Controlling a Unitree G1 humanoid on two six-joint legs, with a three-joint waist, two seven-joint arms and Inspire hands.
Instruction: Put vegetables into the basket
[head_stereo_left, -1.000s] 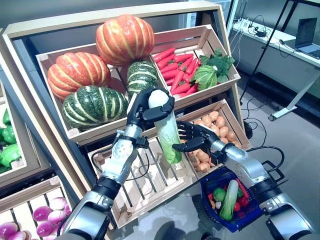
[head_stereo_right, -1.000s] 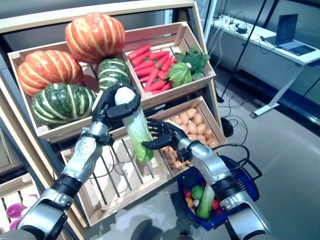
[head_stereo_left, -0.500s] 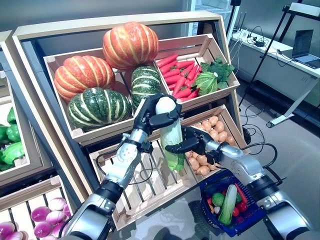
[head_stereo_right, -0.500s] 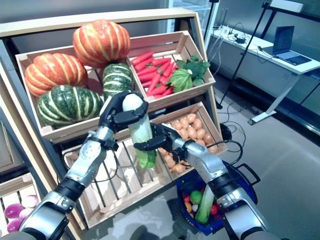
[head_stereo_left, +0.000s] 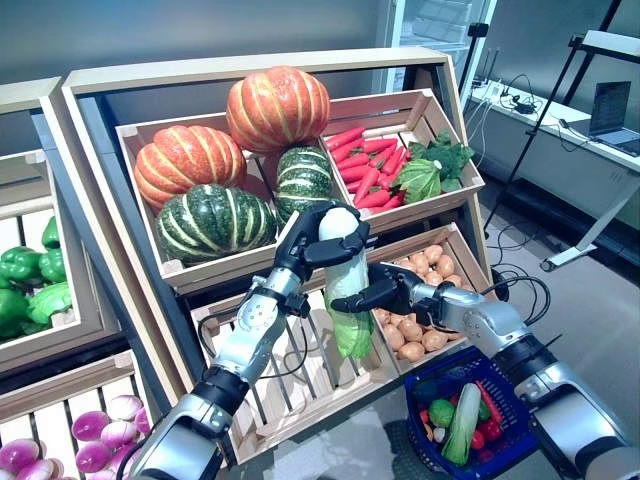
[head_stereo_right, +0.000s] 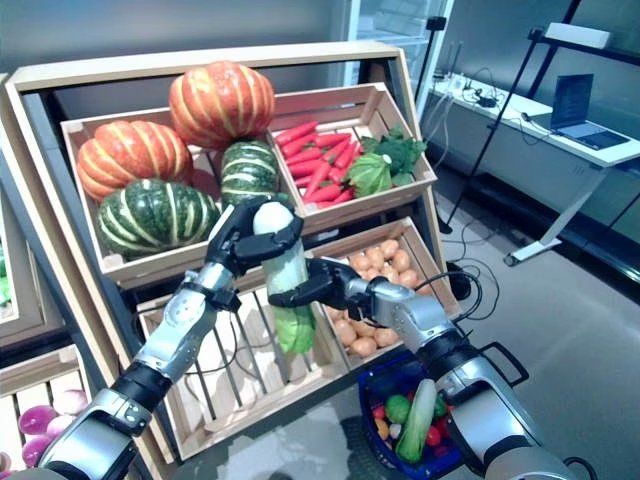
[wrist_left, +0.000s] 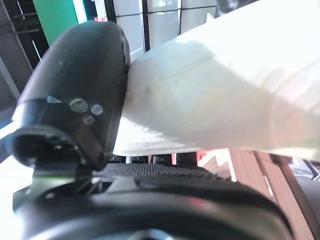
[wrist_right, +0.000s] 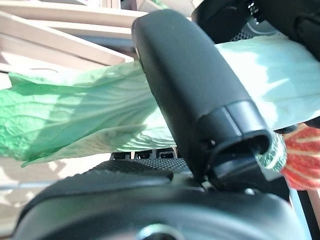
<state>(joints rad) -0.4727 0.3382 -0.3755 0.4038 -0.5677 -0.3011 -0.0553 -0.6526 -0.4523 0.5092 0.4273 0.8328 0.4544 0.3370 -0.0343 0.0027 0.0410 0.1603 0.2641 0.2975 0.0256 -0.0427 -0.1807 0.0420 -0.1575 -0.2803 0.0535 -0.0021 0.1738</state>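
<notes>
A long cabbage (head_stereo_left: 352, 330), white at the top and leafy green below, hangs upright in front of the shelf's lower crates. My left hand (head_stereo_left: 303, 235) is shut on its white top end; the left wrist view shows the thumb (wrist_left: 80, 90) pressed on the pale stalk (wrist_left: 225, 90). My right hand (head_stereo_left: 385, 293) is still open round the cabbage's middle from the right. In the right wrist view its thumb (wrist_right: 190, 85) lies across the green leaves (wrist_right: 65, 115). The blue basket (head_stereo_left: 420, 445) sits at the lower right, under my right arm, holding a long green-white vegetable (head_stereo_left: 462, 425) and small ones.
The slanted wooden shelf holds pumpkins (head_stereo_left: 277, 105), red carrots (head_stereo_left: 370, 165) with greens, and brown round vegetables (head_stereo_left: 430, 320). A slatted crate (head_stereo_left: 300, 380) lies behind the cabbage. Green peppers (head_stereo_left: 25, 270) and purple onions (head_stereo_left: 100, 420) are at left. A desk with a laptop (head_stereo_left: 610, 110) stands at far right.
My right hand moved in from beside the cabbage to its middle, still open. The left hand kept its hold on the top. The camera shifted, sliding the whole scene right.
</notes>
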